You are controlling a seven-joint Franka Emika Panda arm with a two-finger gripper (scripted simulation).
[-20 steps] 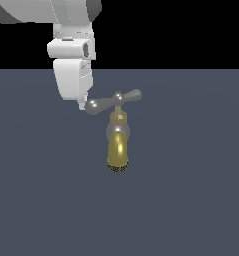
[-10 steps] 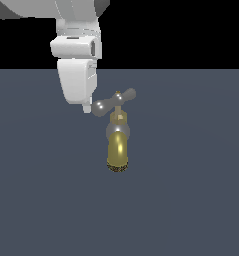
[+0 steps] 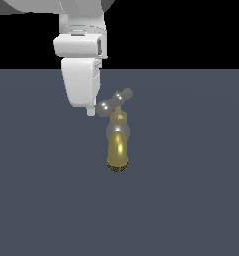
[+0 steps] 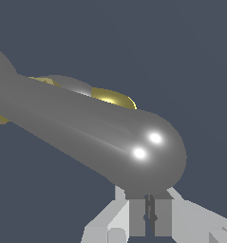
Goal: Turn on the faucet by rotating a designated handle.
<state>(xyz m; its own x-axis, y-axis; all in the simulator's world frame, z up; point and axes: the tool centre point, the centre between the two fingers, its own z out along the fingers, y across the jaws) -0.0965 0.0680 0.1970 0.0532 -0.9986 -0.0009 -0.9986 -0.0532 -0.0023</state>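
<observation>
The faucet (image 3: pixel 118 146) stands mid-scene with a brass-yellow downturned spout, a grey collar and a brass stem. Its handle (image 3: pixel 115 101) is a glossy grey crossbar, slanted, with one bulb near my fingertips and the other up toward the exterior view's right. My white gripper (image 3: pixel 91 113) hangs just to the exterior view's left of the near bulb, touching or almost touching it. In the wrist view the handle's bulb (image 4: pixel 148 152) fills the frame right in front of my gripper (image 4: pixel 149 209), whose fingers are pressed together with nothing between them. The spout (image 4: pixel 112 97) peeks out behind the arm.
The faucet stands on a flat dark blue-grey floor (image 3: pixel 191 190) that spreads in all directions. A black background lies above the horizon. No other objects are in view.
My gripper has moved toward the exterior view's right, pushing the near bulb. The handle has rotated, its far arm swinging back and its span looking shorter.
</observation>
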